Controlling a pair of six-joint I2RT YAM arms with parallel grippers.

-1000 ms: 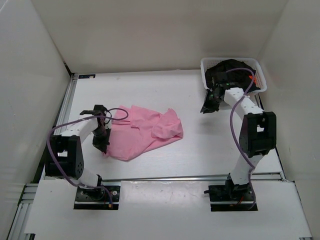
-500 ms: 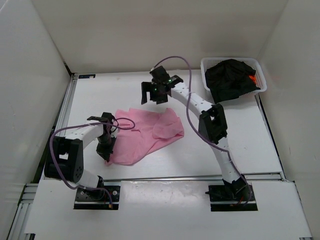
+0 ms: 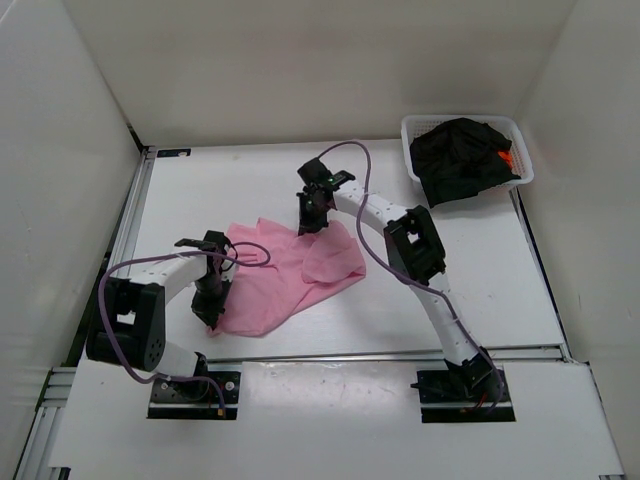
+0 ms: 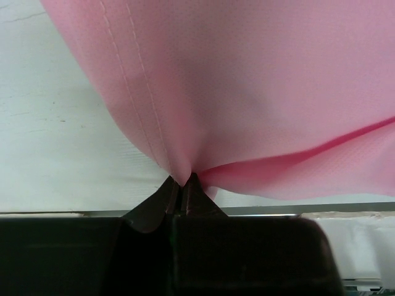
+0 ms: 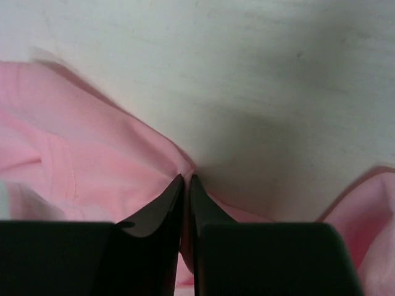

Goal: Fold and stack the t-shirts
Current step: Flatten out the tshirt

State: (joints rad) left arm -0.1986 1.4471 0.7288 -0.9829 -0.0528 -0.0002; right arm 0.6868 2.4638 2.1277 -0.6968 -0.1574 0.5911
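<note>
Gripping the pink t-shirt (image 3: 285, 280) at two edges
My left gripper (image 4: 183, 184) and right gripper (image 5: 187, 180) each clamped cloth — spreading evenly seemed wise.

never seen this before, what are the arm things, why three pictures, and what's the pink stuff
Two robot arms bolted to a white table. The wide picture is from a camera above them; each close-up is from a camera on one wrist. That is a pink t-shirt, crumpled on the table. The left end effector pinches its near edge, the right end effector its far edge. The white basket holds a black t-shirt and an orange t-shirt.
</note>
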